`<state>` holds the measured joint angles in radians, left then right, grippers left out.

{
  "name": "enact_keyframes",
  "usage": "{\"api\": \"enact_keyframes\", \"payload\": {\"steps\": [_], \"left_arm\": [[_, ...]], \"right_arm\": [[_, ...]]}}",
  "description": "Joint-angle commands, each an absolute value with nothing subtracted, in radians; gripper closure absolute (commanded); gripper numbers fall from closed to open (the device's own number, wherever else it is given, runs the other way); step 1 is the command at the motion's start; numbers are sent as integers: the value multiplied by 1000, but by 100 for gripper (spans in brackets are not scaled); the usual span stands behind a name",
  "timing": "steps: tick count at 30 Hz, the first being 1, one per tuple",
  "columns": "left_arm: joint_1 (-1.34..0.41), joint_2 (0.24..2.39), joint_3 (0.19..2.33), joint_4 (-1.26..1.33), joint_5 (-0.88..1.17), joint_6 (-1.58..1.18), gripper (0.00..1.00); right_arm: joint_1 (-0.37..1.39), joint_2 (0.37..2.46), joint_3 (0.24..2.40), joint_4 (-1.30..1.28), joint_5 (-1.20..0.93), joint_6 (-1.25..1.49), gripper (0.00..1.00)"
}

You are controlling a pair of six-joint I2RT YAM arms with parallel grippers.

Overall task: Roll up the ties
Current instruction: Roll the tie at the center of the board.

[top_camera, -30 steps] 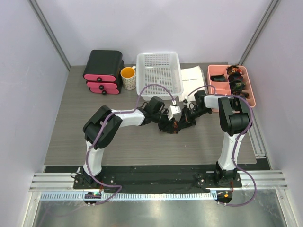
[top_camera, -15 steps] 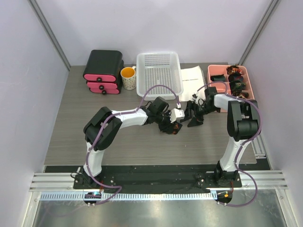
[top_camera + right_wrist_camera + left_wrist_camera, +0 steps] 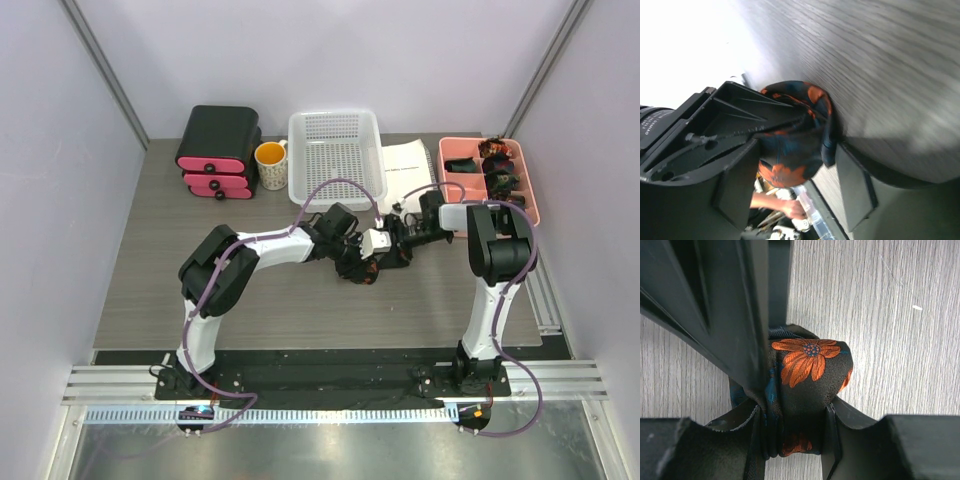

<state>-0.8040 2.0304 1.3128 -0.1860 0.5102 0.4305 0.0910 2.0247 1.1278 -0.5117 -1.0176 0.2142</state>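
Rolled tie at mid-table, both grippers on it.
Left gripper (image 3: 795, 432) is clamped narrow on the tie coil (image 3: 807, 385). Right gripper (image 3: 796, 152) is wide, jaws straddling the same coil and apparently not squeezing yet. Close right squarely on the roll before left releases, or the wraps likely spring loose.

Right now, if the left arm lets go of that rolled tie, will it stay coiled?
Probably loosens: the rolled tie is soft layered fabric, pinched in shape by the left jaws. Likely light and squashy; it bulges above them.
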Motion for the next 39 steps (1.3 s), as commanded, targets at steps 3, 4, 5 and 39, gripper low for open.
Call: {"api": "enact_keyframes", "payload": {"steps": [3,4,5,39], "left_arm": [[-802,2103,1290,-336,449,446,84],[-804,2106,1287,-336,449,448,84],[-802,2106,1287,-337,449,446,84],[-792,2128,1295,-330,492,422,83]], "right_arm": [[118,2097,1055,-425,-948,160,37],[118,2080,1048,-423,-950,156,37],[118,2065,1040,-426,-951,155,37],[114,1956,934,-284,-1011,227,70]]}}
